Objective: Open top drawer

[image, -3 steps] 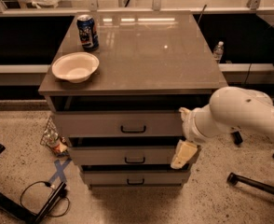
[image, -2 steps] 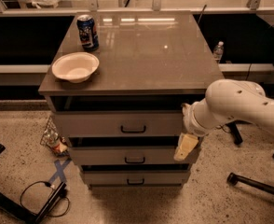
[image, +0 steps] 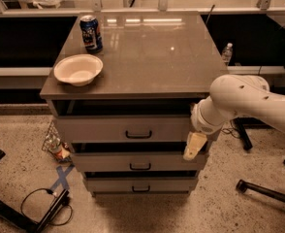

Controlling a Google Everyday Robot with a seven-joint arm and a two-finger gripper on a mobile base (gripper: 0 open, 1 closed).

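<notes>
While the top drawer (image: 108, 129) stays put, the gripper (image: 195, 146) beside it moves.

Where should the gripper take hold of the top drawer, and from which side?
Grip the dark loop handle mid-front of the top drawer, coming from the front: nothing else juts out to hold. The gripper hangs by the drawer fronts' right end.

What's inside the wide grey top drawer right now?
Only a dark slit shows above the wide grey top drawer; the brown countertop covers its contents. The cream gripper hangs at its right end.
</notes>
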